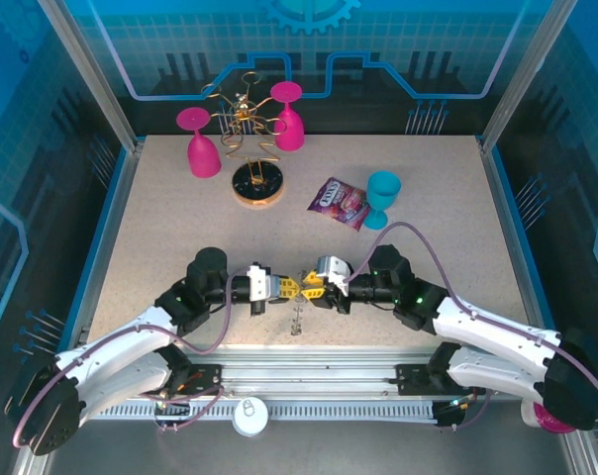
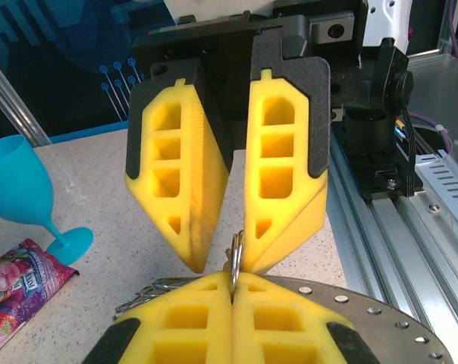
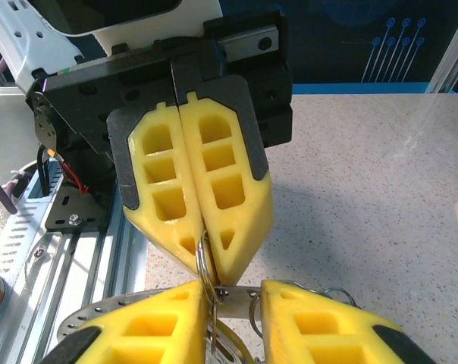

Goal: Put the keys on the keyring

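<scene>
My left gripper point(image 1: 284, 288) and right gripper point(image 1: 311, 287) meet tip to tip over the near middle of the table. The left gripper point(image 2: 233, 284) is shut on a small wire loop point(image 2: 236, 254) at the rim of the keyring point(image 2: 381, 303), a flat dark grey metal ring hanging under the fingers. The right gripper point(image 3: 236, 292) is open, its jaws apart on either side of the keyring's rim point(image 3: 240, 297); one finger point(image 3: 176, 311) lies against the pinched wire loop point(image 3: 204, 262). More wire loops point(image 2: 149, 292) stick out sideways. The keys are hidden.
At the back stand a gold wire stand point(image 1: 248, 124) on a round wooden base point(image 1: 256, 186) and two pink cups point(image 1: 202, 143), point(image 1: 289, 117). A snack packet point(image 1: 339, 203) and a blue goblet point(image 1: 381, 196) sit right of centre. The metal rail point(image 2: 388, 243) runs along the near edge.
</scene>
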